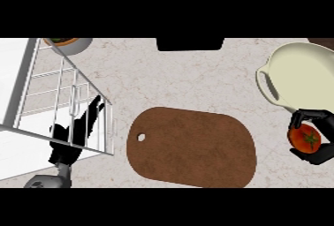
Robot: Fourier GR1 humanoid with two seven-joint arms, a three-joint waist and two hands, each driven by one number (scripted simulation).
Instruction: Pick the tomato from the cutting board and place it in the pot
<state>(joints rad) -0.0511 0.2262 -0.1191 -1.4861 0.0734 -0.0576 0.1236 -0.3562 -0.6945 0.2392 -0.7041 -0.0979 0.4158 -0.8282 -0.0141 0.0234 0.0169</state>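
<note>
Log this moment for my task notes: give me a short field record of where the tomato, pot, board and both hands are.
tomato: held in right hand, off the board, beside the pot's near rim
right hand: curled round tomato, at view's right
pot: cream, upper right, nothing visible inside
cutting board: brown, centre, nothing on it
left hand: open, resting at left by the wire rack

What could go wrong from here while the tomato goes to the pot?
1. The right hand holds the tomato just below the pot, near its handle; the fingers might bump the rim.
2. The tomato is not yet over the pot, so an early release would probably drop it on the counter.
</note>
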